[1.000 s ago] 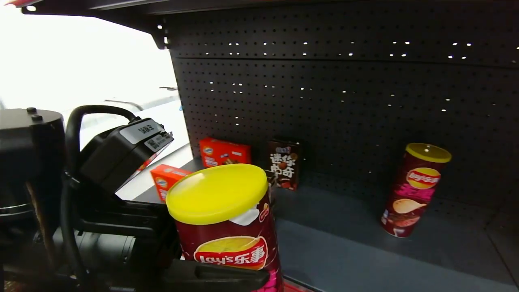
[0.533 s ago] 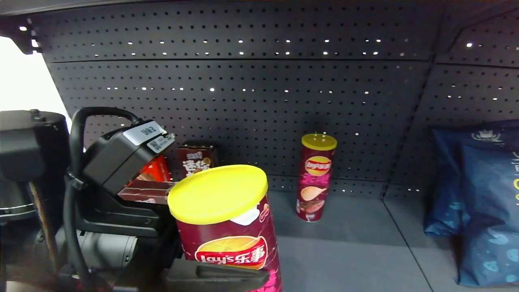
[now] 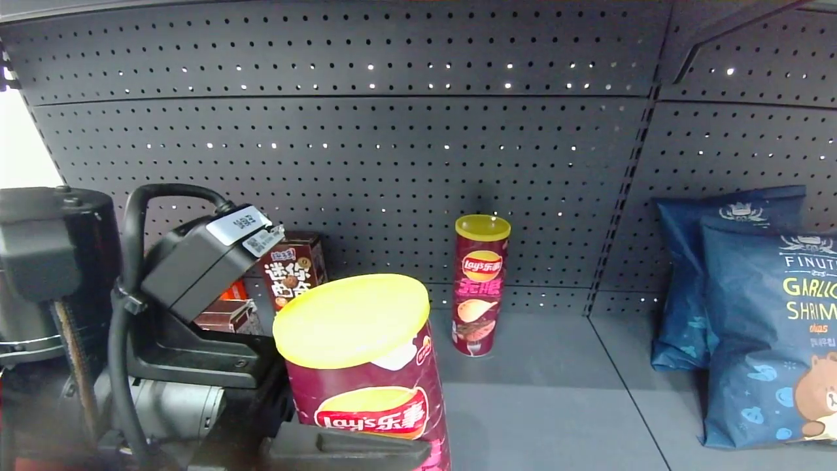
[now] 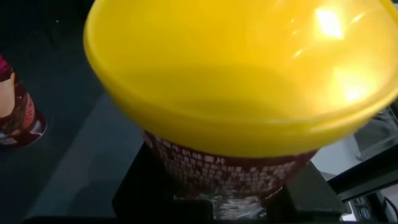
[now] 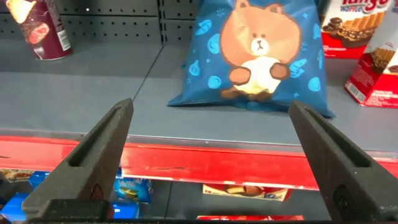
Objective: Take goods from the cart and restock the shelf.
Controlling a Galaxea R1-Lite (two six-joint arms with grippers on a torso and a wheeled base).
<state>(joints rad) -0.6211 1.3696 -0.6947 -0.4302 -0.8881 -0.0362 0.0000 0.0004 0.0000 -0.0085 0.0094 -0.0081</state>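
Note:
My left gripper (image 3: 314, 428) is shut on a maroon chip can (image 3: 369, 386) with a yellow lid (image 4: 242, 68), held upright in front of the grey shelf board (image 3: 556, 405). Its dark fingers (image 4: 134, 193) clamp the can's lower body. A second, matching chip can (image 3: 480, 284) stands upright on the shelf near the pegboard back wall; it also appears as the standing can (image 5: 43, 28) in the right wrist view. My right gripper (image 5: 211, 168) is open with nothing between its fingers, level with the shelf's red front edge (image 5: 186, 158).
Blue snack bags (image 3: 758, 314) lean at the shelf's right; one with a bear print (image 5: 261, 56) lies ahead of the right gripper. A brown box (image 3: 294, 271) stands at the back left. Wafer boxes (image 5: 376, 71) sit further right. Bare shelf lies between the standing can and the bags.
The head camera has swung right along the shelf, bringing the blue bags into view and the red boxes out of it. The chip can stays clamped in my left gripper.

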